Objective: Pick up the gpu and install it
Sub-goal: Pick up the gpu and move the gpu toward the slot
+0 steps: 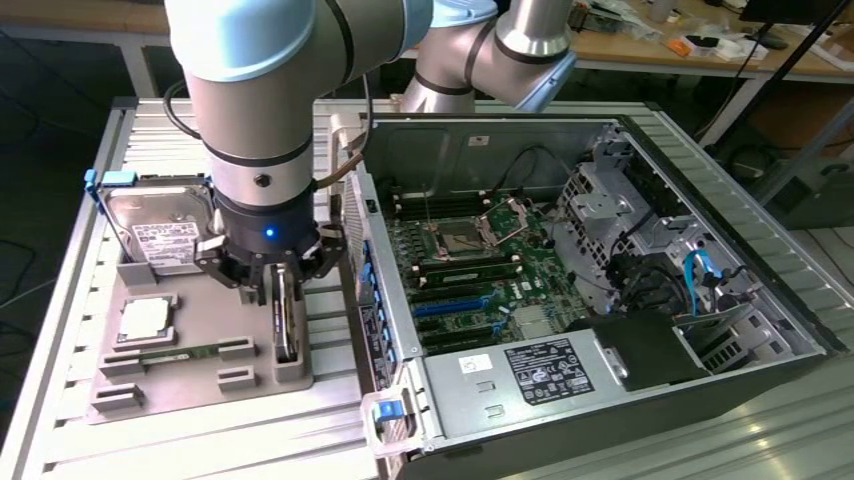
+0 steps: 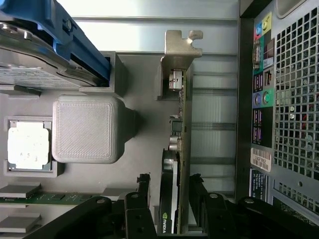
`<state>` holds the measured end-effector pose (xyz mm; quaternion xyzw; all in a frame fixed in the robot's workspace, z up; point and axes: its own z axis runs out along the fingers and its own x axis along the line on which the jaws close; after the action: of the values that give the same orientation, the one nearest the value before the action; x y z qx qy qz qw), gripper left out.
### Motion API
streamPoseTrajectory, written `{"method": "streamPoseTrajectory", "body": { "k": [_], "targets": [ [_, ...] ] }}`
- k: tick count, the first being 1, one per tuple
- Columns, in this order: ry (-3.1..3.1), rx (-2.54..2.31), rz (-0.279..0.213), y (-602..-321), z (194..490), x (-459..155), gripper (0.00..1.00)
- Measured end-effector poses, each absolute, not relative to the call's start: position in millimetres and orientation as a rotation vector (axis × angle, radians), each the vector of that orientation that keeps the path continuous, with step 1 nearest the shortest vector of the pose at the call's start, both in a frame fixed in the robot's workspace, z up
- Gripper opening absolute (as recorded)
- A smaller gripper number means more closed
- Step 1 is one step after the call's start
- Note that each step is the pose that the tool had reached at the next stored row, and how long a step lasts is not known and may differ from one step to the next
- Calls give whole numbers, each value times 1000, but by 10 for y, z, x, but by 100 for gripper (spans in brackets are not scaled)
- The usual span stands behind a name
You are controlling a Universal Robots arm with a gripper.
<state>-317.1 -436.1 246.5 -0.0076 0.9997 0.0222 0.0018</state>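
Observation:
The gpu (image 1: 284, 322) stands on its long edge in a slot of the grey holder tray (image 1: 200, 375), beside the open computer case (image 1: 627, 250). In the wrist view the gpu (image 2: 178, 144) shows as a thin card with a silvery bracket (image 2: 182, 47) at its far end and a dark face with a green logo. My gripper (image 1: 283, 285) is lowered over the card. Its gripper (image 2: 170, 178) fingers (image 2: 143, 186) straddle the card on both sides, open, with small gaps to its faces. The motherboard's blue slots (image 1: 447, 308) lie inside the case.
On the same tray sit a silver hard drive (image 1: 160, 232) with a blue caddy, a processor chip (image 1: 144, 318) and a green memory stick (image 1: 174, 352). A grey printed block (image 2: 87, 128) rises beside the card. The case's rear panel (image 2: 284, 99) stands close on the other side.

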Motion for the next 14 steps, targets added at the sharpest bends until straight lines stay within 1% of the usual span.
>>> {"method": "streamPoseTrajectory", "body": {
  "k": [1, 2, 3, 4, 5, 14],
  "targets": [
    [3137, -24, 70, -4361, 2465, -3171, 44],
    [3137, -24, 70, -4361, 2465, -3171, 37],
    [3137, -24, 70, -4361, 2465, -3171, 37],
    [3137, -24, 70, -4361, 2465, -3171, 31],
    [3137, -24, 70, -4361, 2465, -3171, 27],
    [3137, -24, 70, -4361, 2466, -3171, 27]
  ]
}}
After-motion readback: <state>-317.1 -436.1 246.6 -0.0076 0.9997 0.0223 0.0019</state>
